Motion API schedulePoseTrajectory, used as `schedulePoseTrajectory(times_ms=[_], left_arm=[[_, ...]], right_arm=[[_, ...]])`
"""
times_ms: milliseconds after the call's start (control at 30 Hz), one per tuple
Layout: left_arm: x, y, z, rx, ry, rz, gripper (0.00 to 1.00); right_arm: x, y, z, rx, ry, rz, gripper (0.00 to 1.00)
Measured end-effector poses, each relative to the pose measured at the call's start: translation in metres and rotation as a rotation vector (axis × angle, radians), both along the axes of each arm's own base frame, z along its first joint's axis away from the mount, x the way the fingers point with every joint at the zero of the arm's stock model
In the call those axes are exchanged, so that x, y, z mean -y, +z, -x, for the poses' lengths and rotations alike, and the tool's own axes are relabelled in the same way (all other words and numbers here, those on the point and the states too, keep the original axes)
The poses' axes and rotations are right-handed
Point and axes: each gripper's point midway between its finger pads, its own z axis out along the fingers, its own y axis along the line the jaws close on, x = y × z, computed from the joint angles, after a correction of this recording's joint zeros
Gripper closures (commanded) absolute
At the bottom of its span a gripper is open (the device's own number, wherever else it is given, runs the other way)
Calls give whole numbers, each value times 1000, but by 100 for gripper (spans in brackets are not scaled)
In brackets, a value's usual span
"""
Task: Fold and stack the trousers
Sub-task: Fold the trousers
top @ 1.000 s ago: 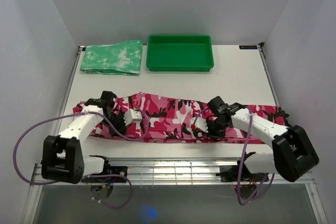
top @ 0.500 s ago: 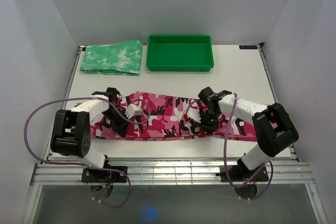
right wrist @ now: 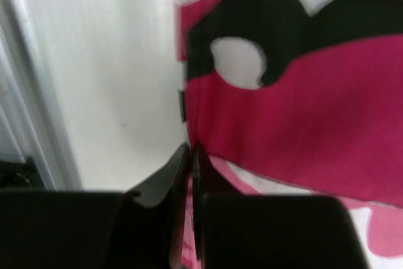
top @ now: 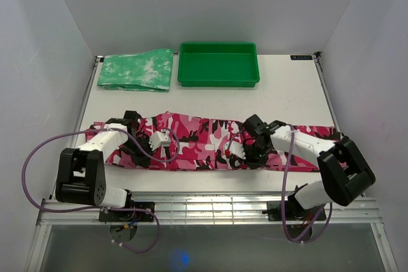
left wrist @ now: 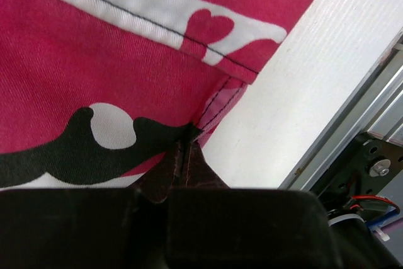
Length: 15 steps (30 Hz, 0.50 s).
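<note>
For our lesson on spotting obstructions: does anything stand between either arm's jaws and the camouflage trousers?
Nothing visible does. Both wrist views show the jaws closed right on the near edge of the trousers, with cloth at their tips and only bare table beside it.

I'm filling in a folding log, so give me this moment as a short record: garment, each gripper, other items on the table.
garment: trousers, stretched left to right along the near side of the table, not yet stacked
left gripper: shut on the trousers' near hem
right gripper: shut on the trousers' near edge
far side: green tray; folded green-and-white cloth to its left
</note>
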Motion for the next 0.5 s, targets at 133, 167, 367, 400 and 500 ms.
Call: schedulePoseTrajectory(times_ms=[133,167,367,400,500], left_arm=[[2,-4,0,-34,28,3,80],[2,-4,-1,-39,34,2,73],[1,11,-14,-32,74,17,33],[3,20,-20,-14,78,31,32],[15,57,-46,74,97,100,26]], right_arm=[[-7,-8,-7,-62,-27,28,87],[-7,-8,-7,-73,-32,37,82],[-12,-2,-10,-107,-59,57,46],[-13,-1,-12,-108,-63,58,42],[-21,5,-25,-94,-79,52,17]])
